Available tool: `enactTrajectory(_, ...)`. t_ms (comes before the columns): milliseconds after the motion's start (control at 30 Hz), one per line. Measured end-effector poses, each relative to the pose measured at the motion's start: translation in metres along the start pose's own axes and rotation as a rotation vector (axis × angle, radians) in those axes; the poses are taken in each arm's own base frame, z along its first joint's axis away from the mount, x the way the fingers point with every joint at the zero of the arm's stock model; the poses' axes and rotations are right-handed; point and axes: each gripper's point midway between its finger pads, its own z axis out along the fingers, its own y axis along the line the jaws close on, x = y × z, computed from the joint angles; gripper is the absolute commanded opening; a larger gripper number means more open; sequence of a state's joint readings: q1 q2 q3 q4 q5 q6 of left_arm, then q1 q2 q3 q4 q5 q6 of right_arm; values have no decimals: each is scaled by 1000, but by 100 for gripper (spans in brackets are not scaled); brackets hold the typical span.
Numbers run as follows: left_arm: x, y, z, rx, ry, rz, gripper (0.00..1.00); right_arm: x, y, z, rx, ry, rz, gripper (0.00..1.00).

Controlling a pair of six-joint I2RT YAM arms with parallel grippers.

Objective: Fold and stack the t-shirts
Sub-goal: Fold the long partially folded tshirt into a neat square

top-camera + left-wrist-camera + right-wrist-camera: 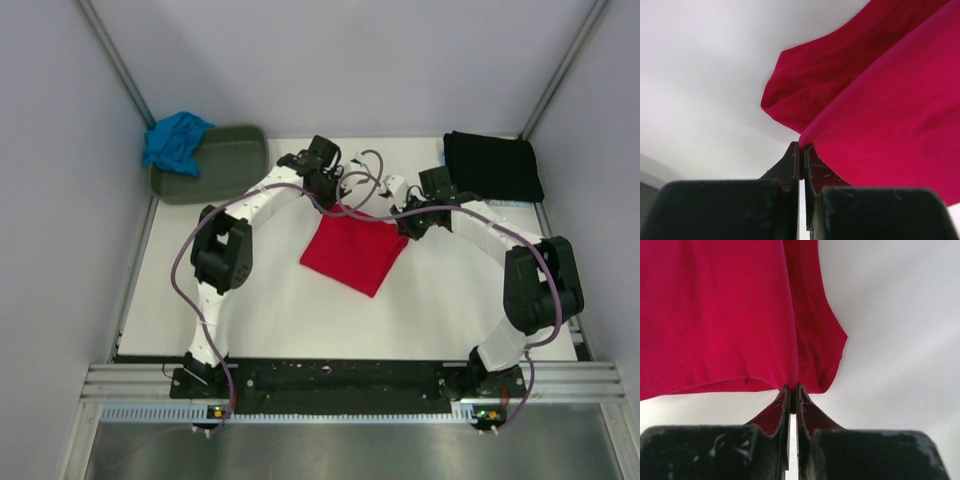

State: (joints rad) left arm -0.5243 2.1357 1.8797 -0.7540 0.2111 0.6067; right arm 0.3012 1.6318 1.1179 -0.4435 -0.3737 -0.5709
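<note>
From the overhead camera I see the red t-shirt folded to a near-square panel in the middle of the tabletop. It is turned like a diamond, with one corner pointing away from the arm bases, one toward them, and one to each side. Its slightly longer run seems to go from the far-left edge to the near-right corner, diagonal to the tabletop's edges. The two sides are so close in length that I can't call it firmly.

Both arms reach in over its far half. The left fingers are pressed together with only a hairline between them, and the red cloth meets them right at the tips — an edge is caught there. In the left wrist view the fabric spreads up and to the right, with a rounded fold bulging just to the left. The right fingers are likewise clamped on the shirt. A crease runs straight up from their tips, with the broad panel to its left and a narrower flap with a pointed corner to its right. Overhead, the left pair sits at the shirt's far corner and the right pair at its right-hand corner.

The black t-shirt lies folded flat at the far right of the tabletop, well apart from the red one. The turquoise t-shirt is bunched on the left end of the grey-green tub at the far left.
</note>
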Motion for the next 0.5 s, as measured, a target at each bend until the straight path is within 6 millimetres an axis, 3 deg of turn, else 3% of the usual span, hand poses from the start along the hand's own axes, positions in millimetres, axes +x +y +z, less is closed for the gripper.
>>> enactTrajectory(300, 3, 7, 27, -16, -1, -5, 0, 9, -5, 10, 18, 38, 84, 0)
enactTrajectory(367, 1, 8, 30, -23, -9, -1, 8, 7, -8, 9, 30, 39, 110, 0)
enactTrajectory(500, -5, 12, 38, -51, -23, 3, 35, 7, -18, 7, 62, 38, 178, 6)
